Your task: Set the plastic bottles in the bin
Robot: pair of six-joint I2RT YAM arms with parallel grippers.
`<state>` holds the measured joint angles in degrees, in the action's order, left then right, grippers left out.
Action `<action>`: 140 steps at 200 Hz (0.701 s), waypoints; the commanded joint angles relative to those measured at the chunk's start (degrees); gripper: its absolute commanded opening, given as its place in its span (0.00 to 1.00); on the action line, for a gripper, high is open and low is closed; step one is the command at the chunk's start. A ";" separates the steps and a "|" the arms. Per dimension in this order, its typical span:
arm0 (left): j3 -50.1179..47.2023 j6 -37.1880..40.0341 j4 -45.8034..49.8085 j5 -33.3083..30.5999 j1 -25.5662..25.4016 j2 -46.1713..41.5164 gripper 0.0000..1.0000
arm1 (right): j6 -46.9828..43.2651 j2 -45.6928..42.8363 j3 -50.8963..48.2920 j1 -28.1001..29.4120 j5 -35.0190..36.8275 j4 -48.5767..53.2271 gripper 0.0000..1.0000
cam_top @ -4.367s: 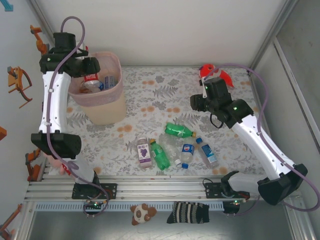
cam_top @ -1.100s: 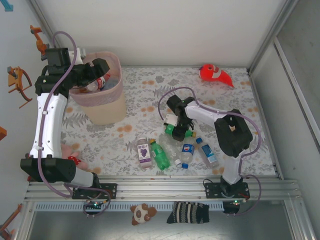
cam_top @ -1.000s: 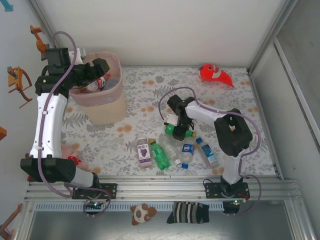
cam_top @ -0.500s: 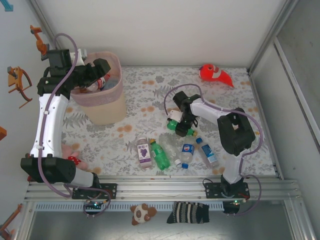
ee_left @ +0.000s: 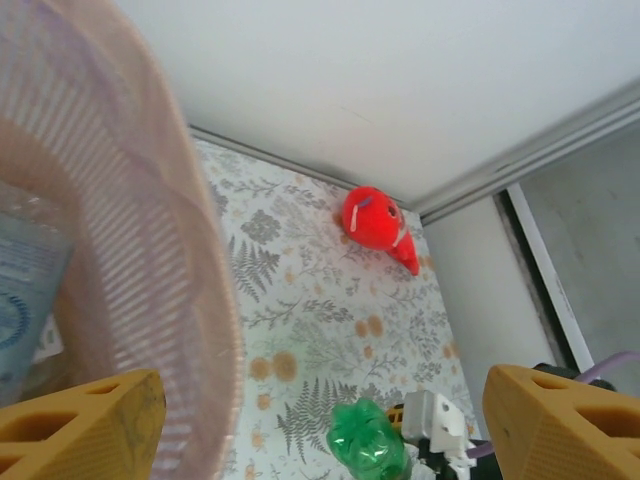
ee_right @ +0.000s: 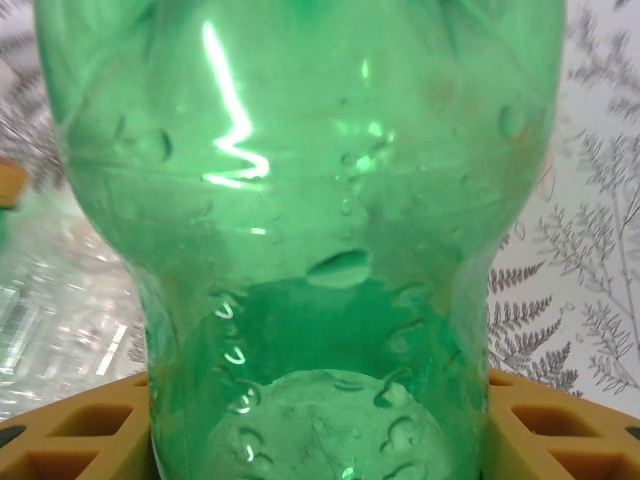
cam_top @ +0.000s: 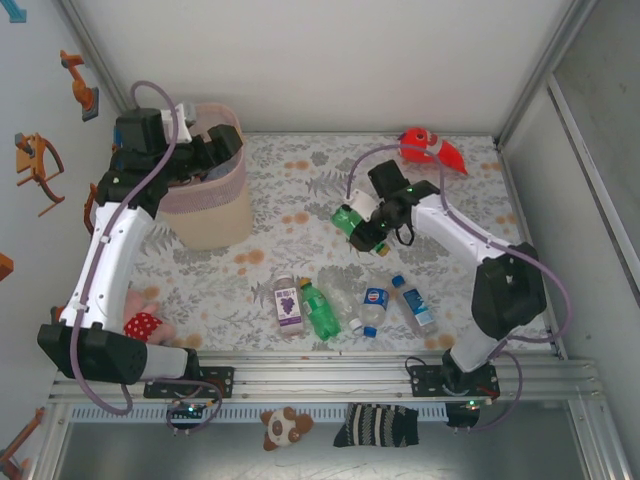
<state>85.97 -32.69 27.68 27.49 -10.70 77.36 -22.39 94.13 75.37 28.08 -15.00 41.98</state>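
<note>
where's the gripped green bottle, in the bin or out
Out: the green bottle is clamped in the right gripper, apart from the pink bin.

Closed right gripper [cam_top: 368, 232] on green bottle [cam_top: 350, 220] and raised it off the table (earlier lying at the far edge of the bottle pile [cam_top: 345, 300]). Carried it toward the far side, slightly left of the pick point. Swung right arm in from beside the fish plush [cam_top: 432, 148] beforehand. Shifted left gripper [cam_top: 213, 147] rightward over the bin [cam_top: 210, 215], toward its far right rim.
</note>
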 commanded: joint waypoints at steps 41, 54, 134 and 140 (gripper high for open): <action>-6.98 3.93 -22.81 1.45 -9.69 -4.18 0.85 | 11.39 -11.35 1.65 -0.30 -11.16 -7.81 0.54; -7.89 5.25 -26.01 2.60 -11.98 -4.19 0.86 | 13.43 -13.73 1.45 -0.29 -11.91 -9.92 0.53; -5.26 11.01 -34.71 8.74 -22.54 1.11 0.89 | 23.14 -22.77 -0.62 -0.29 -15.13 -22.50 0.51; -5.23 11.19 -35.50 8.82 -23.24 1.52 0.89 | 23.28 -22.93 -0.50 -0.30 -15.44 -22.67 0.51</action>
<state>78.96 -24.43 -2.11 33.23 -31.75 77.41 -2.76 72.38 75.33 28.08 -28.58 23.75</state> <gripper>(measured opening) 0.884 0.575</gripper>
